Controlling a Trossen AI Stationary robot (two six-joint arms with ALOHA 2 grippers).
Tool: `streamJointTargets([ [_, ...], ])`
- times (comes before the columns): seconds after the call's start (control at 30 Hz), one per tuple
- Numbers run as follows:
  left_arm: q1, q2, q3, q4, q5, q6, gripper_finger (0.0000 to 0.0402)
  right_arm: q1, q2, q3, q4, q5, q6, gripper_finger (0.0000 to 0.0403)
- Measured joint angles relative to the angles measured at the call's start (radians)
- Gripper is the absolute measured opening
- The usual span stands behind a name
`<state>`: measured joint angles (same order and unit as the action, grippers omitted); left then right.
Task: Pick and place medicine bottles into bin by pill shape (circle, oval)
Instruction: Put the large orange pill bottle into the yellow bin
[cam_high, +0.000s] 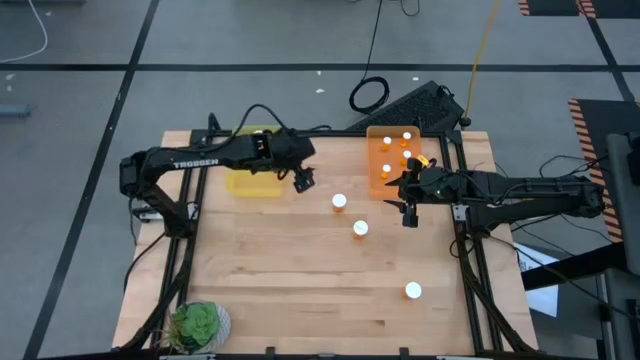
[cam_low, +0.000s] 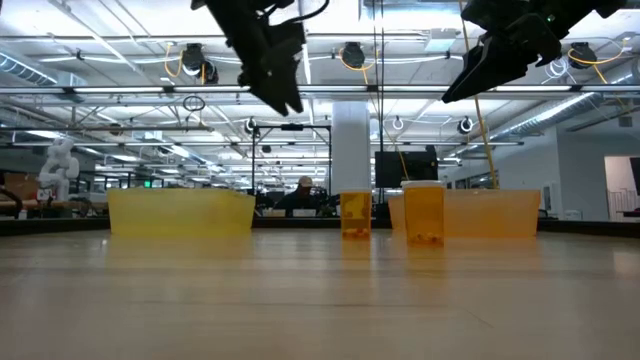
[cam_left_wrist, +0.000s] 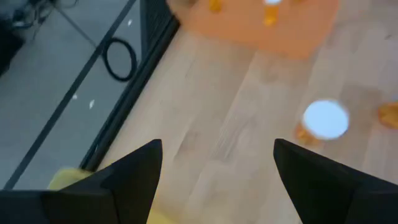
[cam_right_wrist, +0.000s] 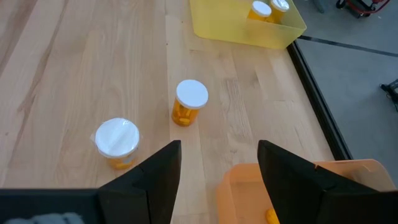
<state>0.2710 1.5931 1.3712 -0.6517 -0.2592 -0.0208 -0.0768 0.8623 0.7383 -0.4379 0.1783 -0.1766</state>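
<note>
Three medicine bottles stand upright on their bases on the wooden table: one (cam_high: 339, 202) near the middle, one (cam_high: 360, 229) just nearer, one (cam_high: 412, 291) toward the near right. The orange bin (cam_high: 400, 160) at the far right holds several bottles. The yellow bin (cam_high: 255, 178) at the far left holds bottles too (cam_right_wrist: 260, 10). My left gripper (cam_high: 303, 181) hangs open in the air between the yellow bin and the middle bottle (cam_left_wrist: 324, 119). My right gripper (cam_high: 408, 213) hangs open by the orange bin's near edge, with two bottles (cam_right_wrist: 189, 102) (cam_right_wrist: 117, 142) ahead of it.
A potted green plant (cam_high: 200, 325) sits at the table's near left corner. A dark flat object (cam_high: 410, 105) and a cable loop (cam_high: 368, 95) lie beyond the far edge. Bare wood stretches across the table's near left half.
</note>
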Motion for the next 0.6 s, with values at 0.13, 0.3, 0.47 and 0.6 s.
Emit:
streamJointTargets([
  [0.13, -0.043, 0.064, 0.095, -0.003, 0.020, 0.015, 0.0310, 0.000, 0.000, 0.000, 0.000, 0.002, -0.002, 0.0208],
  [0.3, -0.066, 0.173, 0.202, -0.001, 0.105, 0.071, 0.0310, 0.000, 0.000, 0.000, -0.014, 0.003, -0.003, 0.0208],
  [0.47, -0.072, 0.276, 0.248, -0.002, 0.175, 0.095, 0.0310, 0.000, 0.000, 0.000, -0.050, 0.004, -0.003, 0.0208],
  [0.6, -0.071, 0.344, 0.252, -0.013, 0.254, 0.089, 0.0312, 0.000, 0.000, 0.000, -0.065, 0.004, -0.003, 0.0208],
])
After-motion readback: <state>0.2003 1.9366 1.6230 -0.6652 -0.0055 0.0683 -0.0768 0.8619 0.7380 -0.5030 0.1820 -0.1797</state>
